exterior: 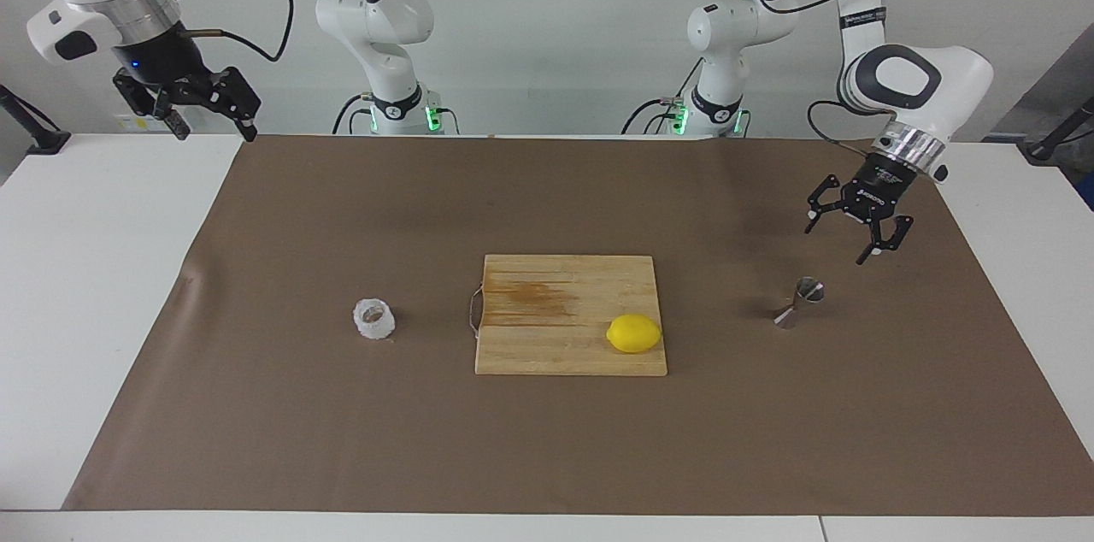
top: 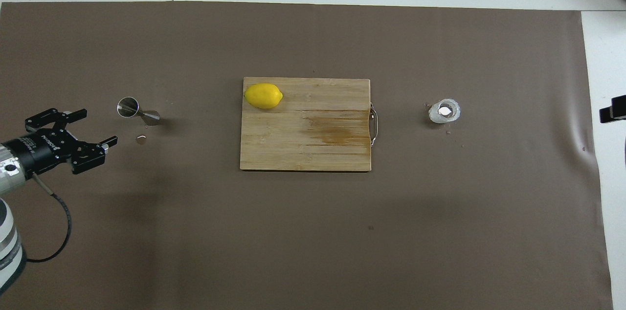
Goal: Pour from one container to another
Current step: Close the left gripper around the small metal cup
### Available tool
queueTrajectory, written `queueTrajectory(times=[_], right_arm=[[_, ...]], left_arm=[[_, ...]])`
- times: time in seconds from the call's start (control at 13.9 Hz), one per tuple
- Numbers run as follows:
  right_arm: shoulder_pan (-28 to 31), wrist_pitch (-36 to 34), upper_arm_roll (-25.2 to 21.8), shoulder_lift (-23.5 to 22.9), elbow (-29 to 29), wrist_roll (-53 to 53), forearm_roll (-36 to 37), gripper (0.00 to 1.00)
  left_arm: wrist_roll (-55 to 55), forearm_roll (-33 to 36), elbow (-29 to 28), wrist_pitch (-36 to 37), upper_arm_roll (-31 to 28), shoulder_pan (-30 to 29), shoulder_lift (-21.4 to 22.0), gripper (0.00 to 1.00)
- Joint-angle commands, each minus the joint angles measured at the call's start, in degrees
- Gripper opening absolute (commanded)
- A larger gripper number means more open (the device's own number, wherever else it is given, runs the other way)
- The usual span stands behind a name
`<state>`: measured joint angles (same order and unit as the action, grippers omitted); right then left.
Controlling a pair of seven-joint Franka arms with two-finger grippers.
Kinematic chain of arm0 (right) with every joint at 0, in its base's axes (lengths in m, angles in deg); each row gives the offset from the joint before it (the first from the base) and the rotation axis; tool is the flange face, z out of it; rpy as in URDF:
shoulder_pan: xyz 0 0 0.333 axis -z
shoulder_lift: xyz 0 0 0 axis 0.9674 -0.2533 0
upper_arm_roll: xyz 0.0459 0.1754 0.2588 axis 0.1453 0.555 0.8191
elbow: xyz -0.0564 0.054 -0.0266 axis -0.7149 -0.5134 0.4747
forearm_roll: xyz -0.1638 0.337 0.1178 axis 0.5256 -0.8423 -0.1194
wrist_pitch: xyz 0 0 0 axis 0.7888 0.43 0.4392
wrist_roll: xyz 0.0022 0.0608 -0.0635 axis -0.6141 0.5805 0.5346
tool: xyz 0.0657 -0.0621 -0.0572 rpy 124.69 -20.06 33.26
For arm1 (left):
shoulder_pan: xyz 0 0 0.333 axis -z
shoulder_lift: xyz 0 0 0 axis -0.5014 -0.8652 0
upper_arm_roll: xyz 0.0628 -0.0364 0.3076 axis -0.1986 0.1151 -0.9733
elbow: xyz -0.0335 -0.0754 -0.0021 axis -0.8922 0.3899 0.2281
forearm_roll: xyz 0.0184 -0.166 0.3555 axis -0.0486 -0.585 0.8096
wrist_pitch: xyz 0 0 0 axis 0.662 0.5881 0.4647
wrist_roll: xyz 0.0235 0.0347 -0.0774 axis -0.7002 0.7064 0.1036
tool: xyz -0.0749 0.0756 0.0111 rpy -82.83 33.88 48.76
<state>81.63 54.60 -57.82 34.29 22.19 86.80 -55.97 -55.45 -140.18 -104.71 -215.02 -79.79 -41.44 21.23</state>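
- Jigger [exterior: 800, 301]: steel, upright on your brown mat [exterior: 547, 439], toward the left arm's end, untouched.
- Your left gripper [exterior: 842, 238] hangs over the mat near the jigger, jaws spread, holding nothing.
- Glass cup [exterior: 373, 319] stands toward the right arm's end, beside the cutting board [exterior: 547, 345] mid-mat.
- Your right gripper [exterior: 209, 125] waits at the mat's corner, jaws spread, holding nothing.
- Lemon [exterior: 633, 333] sits at a board corner.

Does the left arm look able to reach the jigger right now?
Probably yes. The open left gripper hangs over bare mat beside the jigger, with nothing between them. The jigger stands apart from the board.
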Motion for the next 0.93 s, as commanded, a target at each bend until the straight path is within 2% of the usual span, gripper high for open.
queueTrajectory(times=[0.0,0.36,0.5,0.86], right_arm=[[0.2,-0.51,0.4,0.55,0.39,-0.92,0.36,1.0],[0.2,-0.51,0.4,0.55,0.39,-0.92,0.36,1.0],[0.2,-0.51,0.31,0.55,0.39,-0.92,0.36,1.0],[0.2,-0.51,0.4,0.55,0.39,-0.92,0.36,1.0]], left_arm=[[-1.48,-7.24,-2.51,-6.42,-0.38,3.61,-0.31,1.0],[-0.96,-17.72,-0.68,-11.43,-0.38,6.07,-4.16,1.0],[-0.52,-19.66,1.52,-12.31,-0.38,6.94,-6.45,1.0],[6.33,-23.87,3.37,-12.76,-0.29,7.39,-8.3,1.0]])
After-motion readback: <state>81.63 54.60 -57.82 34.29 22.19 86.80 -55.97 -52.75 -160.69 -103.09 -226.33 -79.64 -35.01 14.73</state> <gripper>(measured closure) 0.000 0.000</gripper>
